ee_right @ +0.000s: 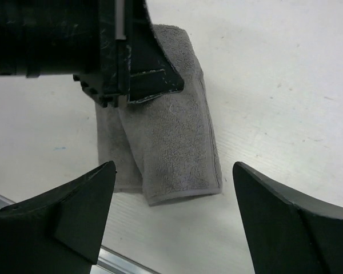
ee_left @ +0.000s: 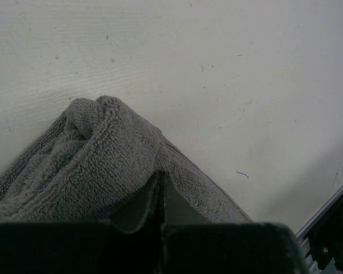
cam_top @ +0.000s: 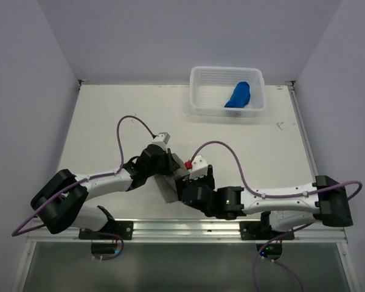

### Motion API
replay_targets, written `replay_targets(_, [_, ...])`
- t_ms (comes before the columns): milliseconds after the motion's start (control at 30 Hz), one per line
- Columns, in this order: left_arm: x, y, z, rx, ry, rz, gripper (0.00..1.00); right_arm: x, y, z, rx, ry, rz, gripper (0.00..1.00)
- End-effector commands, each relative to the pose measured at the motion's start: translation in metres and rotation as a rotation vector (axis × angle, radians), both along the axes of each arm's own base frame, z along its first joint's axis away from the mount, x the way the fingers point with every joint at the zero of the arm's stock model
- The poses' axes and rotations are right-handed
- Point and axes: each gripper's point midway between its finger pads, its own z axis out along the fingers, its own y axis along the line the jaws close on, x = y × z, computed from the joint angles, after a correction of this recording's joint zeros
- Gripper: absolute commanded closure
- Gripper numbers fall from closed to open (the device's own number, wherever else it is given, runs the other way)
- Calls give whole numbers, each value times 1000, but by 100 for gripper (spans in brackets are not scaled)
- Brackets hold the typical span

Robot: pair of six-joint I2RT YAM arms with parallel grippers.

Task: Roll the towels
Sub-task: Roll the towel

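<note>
Two claws meet at the folded grey terry towel [ee_right: 171,137] near the front edge of the worktop [cam_top: 109,109]. The left claw [ee_left: 160,177] is closed, tips on the cloth. The right claw [ee_right: 174,166] is wide open and empty. The royal-blue cloth towel [cam_top: 238,95] lies in the white perforated plastic basket [cam_top: 198,91].

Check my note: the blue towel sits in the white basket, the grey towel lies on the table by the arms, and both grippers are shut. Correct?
Not quite. Only the left gripper is shut; the right gripper is open, fingers spread wide above the grey towel, as the right wrist view shows. The blue towel in the basket and the table placement are right.
</note>
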Motion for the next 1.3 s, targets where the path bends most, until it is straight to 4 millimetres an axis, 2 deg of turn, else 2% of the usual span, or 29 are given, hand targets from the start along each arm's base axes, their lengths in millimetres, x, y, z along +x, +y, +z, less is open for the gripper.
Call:
replay_targets(0, [-14, 27, -33, 113, 63, 39, 100, 2, 11, -13, 215, 178, 80, 12])
replay_targets(33, [-15, 27, -35, 115, 67, 40, 100, 5, 9, -15, 251, 197, 79, 8])
replay_targets(67, [-14, 27, -34, 111, 64, 41, 100, 16, 2, -16, 299, 215, 51, 5])
replay_targets(133, [-16, 27, -36, 111, 70, 39, 100, 14, 6, -30, 377, 298, 86, 2])
replay_targets(200, [-17, 28, -36, 111, 71, 41, 100, 23, 4, -39, 438, 331, 67, 1])
replay_targets(233, [-17, 29, -35, 110, 68, 40, 100, 17, 10, -43, 459, 373, 107, 1])
replay_targets(367, [-17, 31, -36, 114, 68, 45, 100, 20, 19, -54, 516, 414, 134, 1])
replay_targets(533, [-19, 32, -38, 110, 73, 46, 100, 21, 22, -80, 511, 468, 126, 1])
replay_targets(633, [-21, 33, -40, 111, 78, 48, 100, 20, 25, -86, 528, 486, 128, 4])
replay_targets(767, [-21, 35, -41, 112, 79, 60, 100, 21, 27, -85, 559, 491, 119, 20])
replay_targets(800, [-21, 35, -41, 111, 78, 59, 100, 20, 29, -82, 571, 489, 129, 35])
replay_targets(900, [-19, 34, -39, 109, 75, 63, 100, 21, 33, -76, 578, 487, 145, 49])
replay_targets(1133, [-15, 30, -32, 113, 54, 45, 100, 24, 25, -76, 488, 457, 141, 74])
replay_targets(1267, [-5, 26, -10, 112, 15, 47, 100, 31, 9, -75, 350, 404, 126, 79])
